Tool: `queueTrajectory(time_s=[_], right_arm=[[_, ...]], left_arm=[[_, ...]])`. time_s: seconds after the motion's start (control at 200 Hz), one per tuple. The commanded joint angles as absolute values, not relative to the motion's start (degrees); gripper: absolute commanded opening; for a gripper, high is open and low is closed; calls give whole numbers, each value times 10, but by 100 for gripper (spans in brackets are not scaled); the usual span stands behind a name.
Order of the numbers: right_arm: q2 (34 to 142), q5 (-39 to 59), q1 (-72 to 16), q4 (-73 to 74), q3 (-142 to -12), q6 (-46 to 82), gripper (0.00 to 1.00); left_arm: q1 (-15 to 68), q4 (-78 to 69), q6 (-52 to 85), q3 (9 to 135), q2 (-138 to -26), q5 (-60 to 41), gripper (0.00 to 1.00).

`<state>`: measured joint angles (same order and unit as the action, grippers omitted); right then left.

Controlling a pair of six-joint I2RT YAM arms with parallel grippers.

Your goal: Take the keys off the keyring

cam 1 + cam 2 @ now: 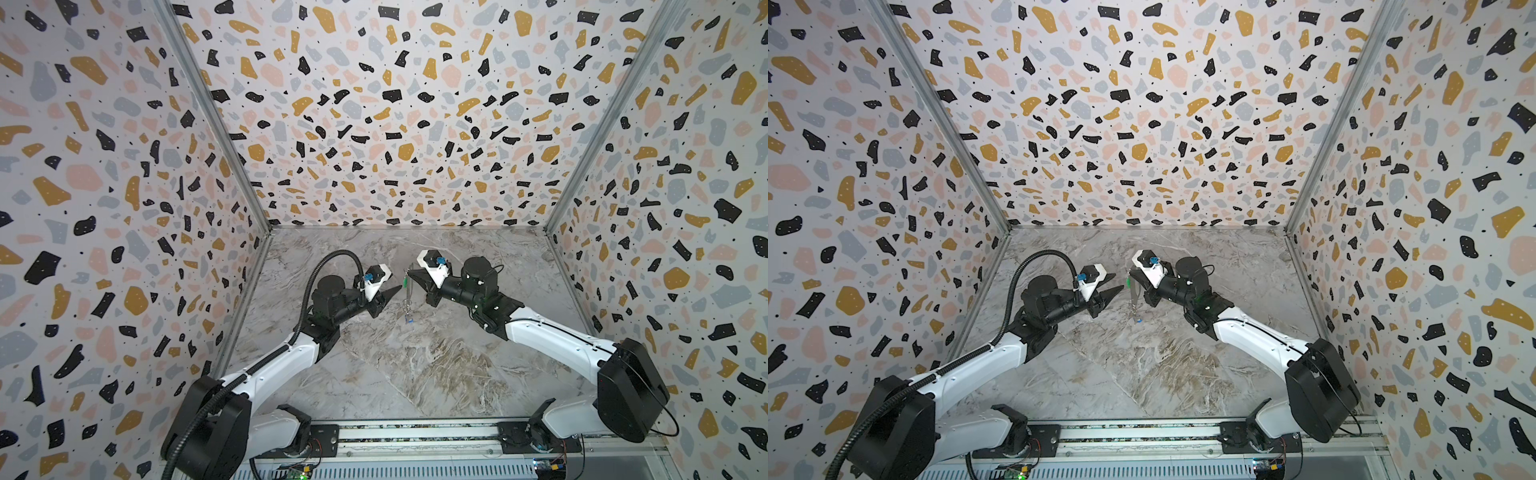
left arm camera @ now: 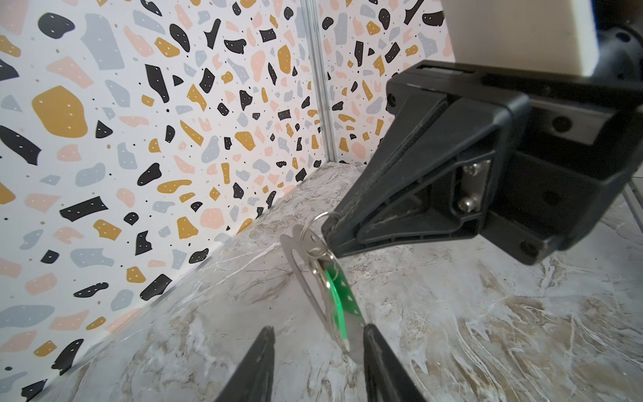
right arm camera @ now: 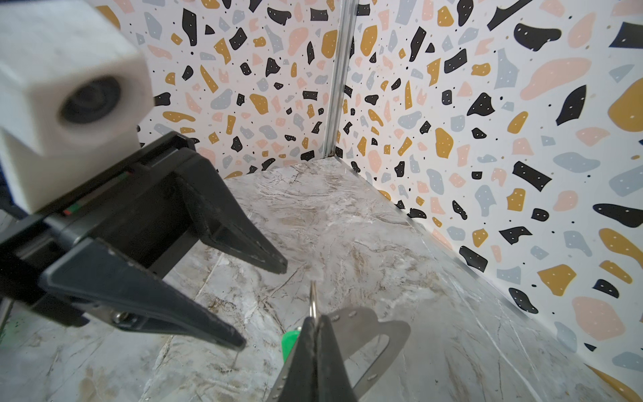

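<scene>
Marble tabletop (image 1: 415, 374) lies beneath the work. We find the right gripper (image 2: 328, 226) pressed together on the keyring (image 2: 295, 254), which hangs upright from it. The left gripper (image 3: 261, 306) stands spread just beside the plate. The green key (image 2: 342, 296) hangs near the top and the blue key (image 1: 409, 319) at the bottom. The pinch sits on a wire ring (image 2: 315, 222). We advise closing squarely on the green key, then drawing it along its ring.

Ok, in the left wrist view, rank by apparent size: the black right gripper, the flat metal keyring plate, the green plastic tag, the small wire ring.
1. black right gripper
2. flat metal keyring plate, seen at a slant, so it looks narrow
3. green plastic tag
4. small wire ring
</scene>
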<state>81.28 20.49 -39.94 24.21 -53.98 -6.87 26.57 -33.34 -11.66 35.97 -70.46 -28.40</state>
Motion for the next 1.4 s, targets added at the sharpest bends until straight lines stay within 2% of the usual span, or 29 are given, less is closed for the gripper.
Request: queueTrajectory(time_s=[0.0,0.255,0.676,0.806,0.986,1.247,1.392], right_arm=[[805,184,-410,265,-575,-62,0],[797,160,-423,262,-570,-61,0],[785,163,-427,279,-546,-83,0],[769,255,-406,341,-505,-93,0],[767,383,-367,448,-461,-37,0],[780,448,-355,441,-463,-41,0],[781,465,-354,446,-461,-38,0]], left_arm=[[277,-392,-107,356,-709,-265,42],[282,-383,-106,350,-707,-203,37],[278,-362,-127,322,-643,-241,39],[251,-382,-101,323,-629,-312,35],[240,-363,-100,353,-637,-404,33],[241,-339,-104,385,-644,-451,27],[241,-263,-145,420,-647,-457,23]])
